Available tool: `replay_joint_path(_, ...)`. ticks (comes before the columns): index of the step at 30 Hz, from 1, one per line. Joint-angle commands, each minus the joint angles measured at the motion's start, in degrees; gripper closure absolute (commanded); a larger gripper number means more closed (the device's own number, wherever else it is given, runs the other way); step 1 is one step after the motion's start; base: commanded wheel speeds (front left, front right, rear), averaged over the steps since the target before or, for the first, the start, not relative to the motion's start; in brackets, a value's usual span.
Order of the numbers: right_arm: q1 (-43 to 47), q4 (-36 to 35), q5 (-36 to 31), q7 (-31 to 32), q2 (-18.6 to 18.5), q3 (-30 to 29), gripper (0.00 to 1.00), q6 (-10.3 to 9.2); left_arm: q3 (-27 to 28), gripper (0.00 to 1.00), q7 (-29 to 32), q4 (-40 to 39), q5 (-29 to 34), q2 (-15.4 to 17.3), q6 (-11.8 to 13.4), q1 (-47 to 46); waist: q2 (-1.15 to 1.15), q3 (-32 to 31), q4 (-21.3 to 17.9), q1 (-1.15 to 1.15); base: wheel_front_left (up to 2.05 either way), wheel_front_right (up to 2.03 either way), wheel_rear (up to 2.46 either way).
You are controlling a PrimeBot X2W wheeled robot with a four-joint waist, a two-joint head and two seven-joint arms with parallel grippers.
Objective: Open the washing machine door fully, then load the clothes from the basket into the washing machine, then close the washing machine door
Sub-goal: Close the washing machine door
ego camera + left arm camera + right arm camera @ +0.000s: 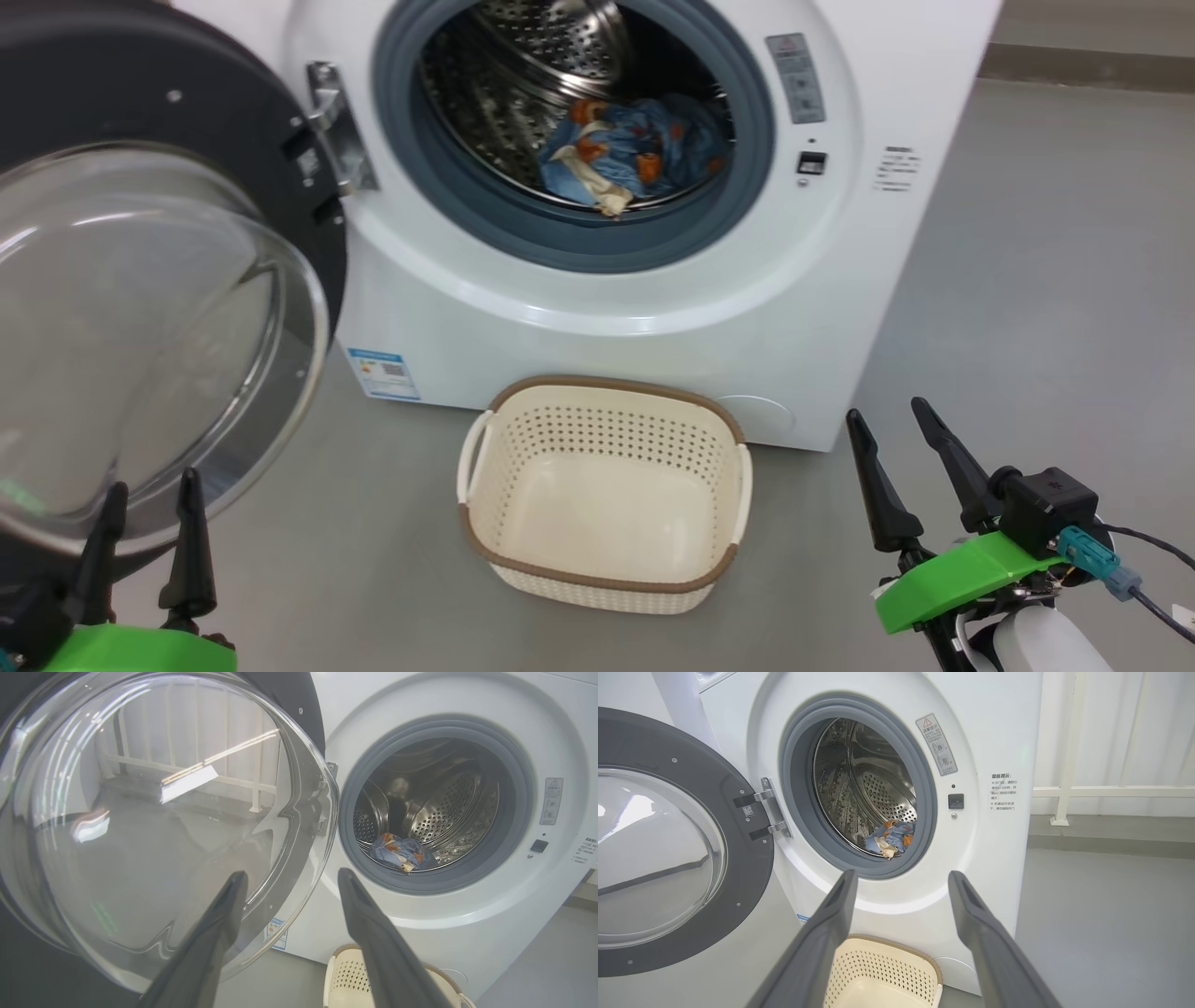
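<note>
Grey floor (1027, 280), white railing (1111, 792) behind; washing machine door (280, 187) hung wide, blue orange-printed clothes (635, 149) lay in drum (523, 93); left gripper (153, 479), right gripper (885, 407) jaws spread, holding nothing.

Grey floor (1046, 280) is lying smooth and matte, taking soft patches of light. A darker band (1083, 65) is running along its far edge, across the top right of the head view. In the right wrist view, a pale panelled wall (1134, 728) is standing behind a white railing (1111, 792). The railing's upright post (1070, 742) is resting its foot on a raised grey ledge (1111, 828). Below the ledge the floor is spreading toward the camera.
</note>
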Motion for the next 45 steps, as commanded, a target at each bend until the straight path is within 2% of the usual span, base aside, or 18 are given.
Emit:
replay_joint_path(1, -1.0, -1.0, 0.4, -0.5, -0.5, 1.4, 0.00, 0.31, 2.4, 0.00, -0.4, -0.9, 0.6, 1.5, 0.0, -1.0, 0.00, -0.4, 2.6, 0.00, 0.00, 0.00, 0.00)
replay_joint_path(10, -1.8, -0.5, 0.4, -0.5, -0.4, 1.6, 0.00, 0.31, 2.1, 0.00, -0.4, -0.4, 0.6, 1.2, 0.0, -1.3, 0.00, -0.1, 6.7, 0.00, 0.00, 0.00, 0.00)
replay_joint_path(22, -2.8, 0.3, -0.1, -0.5, 0.2, 1.9, 0.00, 0.31, 1.6, 0.00, -0.4, -0.2, -0.3, 1.2, 0.0, -1.7, 0.00, 0.9, 10.3, 0.00, 0.00, 0.00, 0.00)
replay_joint_path(45, -3.4, 1.0, 0.6, -0.5, -0.4, 2.9, 0.00, 0.31, 2.0, 0.00, -0.4, -0.2, -0.4, 0.5, 0.0, -1.5, 0.00, 0.9, 12.3, 0.00, 0.00, 0.00, 0.00)
